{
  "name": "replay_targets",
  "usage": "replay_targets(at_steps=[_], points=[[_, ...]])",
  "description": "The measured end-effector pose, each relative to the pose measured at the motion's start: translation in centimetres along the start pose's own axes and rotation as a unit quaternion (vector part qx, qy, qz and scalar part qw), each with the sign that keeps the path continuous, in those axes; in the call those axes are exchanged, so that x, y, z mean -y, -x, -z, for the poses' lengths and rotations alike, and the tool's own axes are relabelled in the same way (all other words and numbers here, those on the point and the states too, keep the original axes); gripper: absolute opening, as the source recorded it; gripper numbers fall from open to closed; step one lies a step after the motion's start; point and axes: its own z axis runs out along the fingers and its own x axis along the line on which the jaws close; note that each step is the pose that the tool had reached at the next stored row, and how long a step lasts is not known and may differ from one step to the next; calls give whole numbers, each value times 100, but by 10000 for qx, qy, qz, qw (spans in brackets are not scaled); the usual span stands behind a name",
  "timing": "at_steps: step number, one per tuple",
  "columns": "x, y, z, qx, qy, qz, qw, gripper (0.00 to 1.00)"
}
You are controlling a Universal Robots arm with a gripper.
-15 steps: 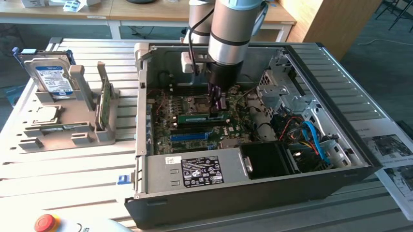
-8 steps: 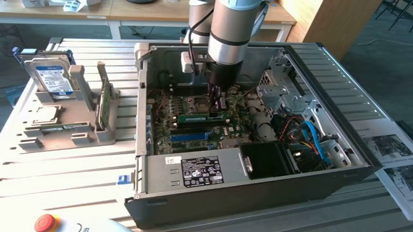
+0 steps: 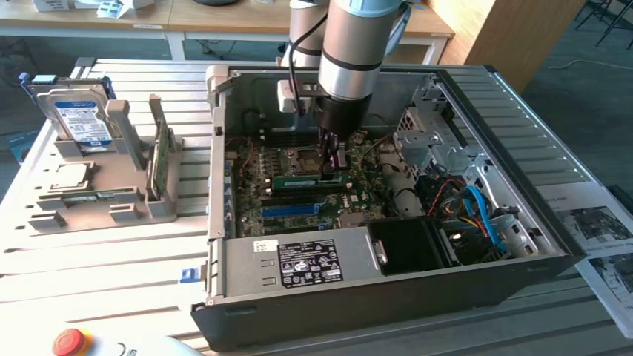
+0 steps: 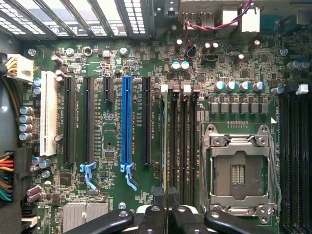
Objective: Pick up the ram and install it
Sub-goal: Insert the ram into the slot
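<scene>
Red on the slatted surface [image 3: 99, 259] closest to the exterior camera is a stop button [image 3: 73, 341], at about seven o'clock of the open computer case [image 3: 346, 315]. Just inside the case's nearest wall sits the labelled power supply [image 3: 307, 259], and beyond it lies the motherboard [image 3: 252, 200]. On that board the ram [image 3: 296, 181] stands on edge along the memory slots, at twelve o'clock of the blue slot strip [image 3: 296, 210] and at six o'clock of the bare processor socket [image 3: 302, 156]. The gripper [image 3: 333, 165] comes straight down on the end of the ram that lies toward three o'clock. In the wrist view its black fingertips [image 4: 152, 218] are pressed almost together, pinching the thin stick edge-on. So the pick-up looks done and the ram has been carried to the board and lined up with a slot. Whether it is pushed fully home I cannot tell, and the grip has not been let go, so the install reads as close to finished but not complete. Farther off, at nine o'clock of the case, a grey rack [image 3: 99, 200] holds a hard drive [image 3: 81, 119] and a broader green card [image 3: 156, 159].
</scene>
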Motion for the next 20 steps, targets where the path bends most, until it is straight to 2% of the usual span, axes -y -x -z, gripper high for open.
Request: replay_targets(at_steps=[20], points=[[36,1,-5,1,-1,12,10000,12]])
